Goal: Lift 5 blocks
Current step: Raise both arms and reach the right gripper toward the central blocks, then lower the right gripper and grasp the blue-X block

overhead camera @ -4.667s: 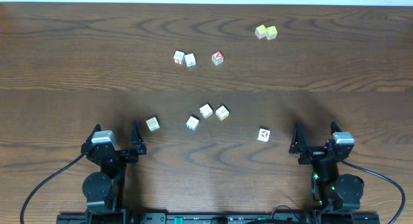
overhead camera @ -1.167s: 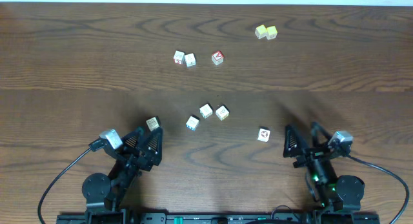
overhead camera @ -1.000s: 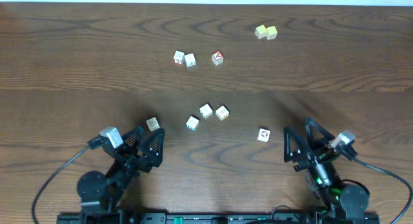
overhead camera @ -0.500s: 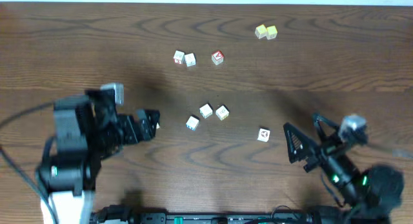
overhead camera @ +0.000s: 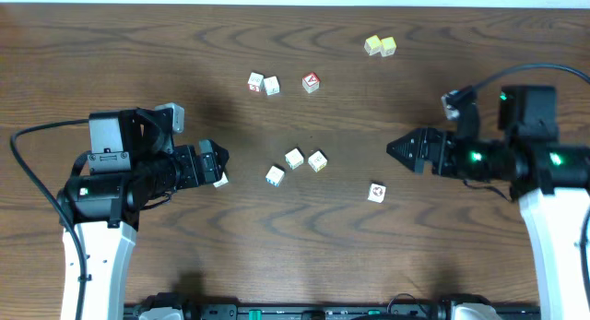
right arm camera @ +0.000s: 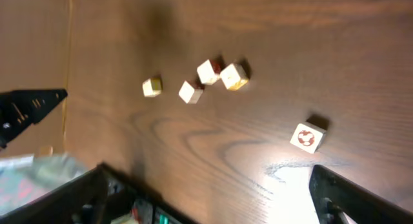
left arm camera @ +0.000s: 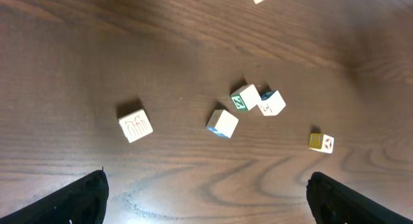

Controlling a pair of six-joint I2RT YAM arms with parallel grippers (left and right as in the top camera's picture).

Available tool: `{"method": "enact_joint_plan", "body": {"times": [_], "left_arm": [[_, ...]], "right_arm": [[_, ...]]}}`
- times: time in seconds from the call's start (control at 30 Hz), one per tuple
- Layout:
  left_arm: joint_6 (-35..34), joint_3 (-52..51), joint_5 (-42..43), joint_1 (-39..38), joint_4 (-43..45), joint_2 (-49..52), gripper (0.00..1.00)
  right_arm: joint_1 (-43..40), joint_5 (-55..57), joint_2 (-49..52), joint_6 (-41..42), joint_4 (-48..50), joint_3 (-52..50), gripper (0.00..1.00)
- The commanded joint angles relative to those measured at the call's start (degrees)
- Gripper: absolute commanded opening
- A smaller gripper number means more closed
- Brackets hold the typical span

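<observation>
Five small cream blocks lie on the brown table: one (overhead camera: 221, 181) at the left, a trio (overhead camera: 275, 176) (overhead camera: 294, 158) (overhead camera: 317, 160) in the middle, and one (overhead camera: 376, 193) alone at the right. My left gripper (overhead camera: 214, 163) hovers open over the left block (left arm camera: 135, 125), which lies ahead of its wide-spread fingers (left arm camera: 84, 197). My right gripper (overhead camera: 396, 147) hangs open above the table, up and to the right of the lone block (right arm camera: 306, 137). That block sits just ahead of its right finger (right arm camera: 335, 193). Nothing is held.
Two more pale cubes (overhead camera: 255, 81) (overhead camera: 271, 85) and a red-topped cube (overhead camera: 311, 82) sit farther back. Two yellow-green cubes (overhead camera: 372, 45) (overhead camera: 388, 46) lie at the back right. The left arm's finger (right arm camera: 32, 104) shows in the right wrist view.
Both arms have lifted off their rest at the near edge and swung out over the table. The right arm moved farther back. No block has moved.
</observation>
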Motion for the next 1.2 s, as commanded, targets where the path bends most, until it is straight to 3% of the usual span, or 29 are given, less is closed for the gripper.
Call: {"method": "enact_joint_plan", "body": {"times": [0.0,0.13,0.23,0.3,0.33,0.47,0.57,0.63,0.67,0.7,0.73,0.8,0.97,1.17], "left_arm": [[0.94,1.51,-0.5,0.17,-0.26,0.07,0.98],[0.94,1.51,-0.5,0.17,-0.2,0.07,0.98],[0.94,1.51,-0.52,0.17,-0.24,0.07,0.98],[0.94,1.49,-0.55,0.17,-0.44,0.11,0.98],[0.68,1.49,-1.6,0.2,-0.72,0.2,0.98],[-14.53,1.49,-17.4,1.33,-4.5,0.98,0.98],[-16.48,1.33,-18.91,3.34,-6.16,1.64,0.98],[-16.46,1.11,-18.95,3.72,-6.93,1.81,0.98],[-16.48,0.94,-18.93,3.69,-7.08,1.88,0.98],[-16.48,0.79,-18.93,3.69,-7.1,1.88,0.98],[-16.48,0.72,-18.93,3.69,-7.26,1.9,0.98],[-16.46,0.72,-18.97,3.69,-7.72,1.9,0.98],[-16.46,0.72,-18.97,3.69,-7.91,1.9,0.98],[-16.46,0.7,-18.97,3.69,-7.96,1.9,0.98]], "right_arm": [[3.15,1.05,4.63,-0.31,-1.09,0.81,0.71],[13.03,12.07,9.77,0.04,-0.55,0.81,0.71],[20.65,18.08,13.49,3.52,3.98,0.81,0.79],[23.93,21.53,15.32,5.66,7.96,0.81,0.78],[25.86,23.23,16.5,8.28,11.37,0.81,0.83],[29.53,23.82,19.12,11.19,19.26,0.81,0.88],[31.61,26.34,21.24,8.17,21.99,0.81,0.99],[32.41,27.71,23.26,5.6,22.77,0.81,0.99],[32.57,29.18,24.17,5.51,22.75,0.81,0.94],[32.59,31.69,25.27,6.49,22.6,0.81,0.82],[32.57,34.21,26.12,8.74,22.12,0.81,0.78],[32.57,39.28,28.59,15.02,20.63,0.81,0.99],[32.57,38.95,30.77,14.43,23.91,0.81,0.97],[33.22,38.4,33.27,1.57,28.13,0.7,0.91]]}}
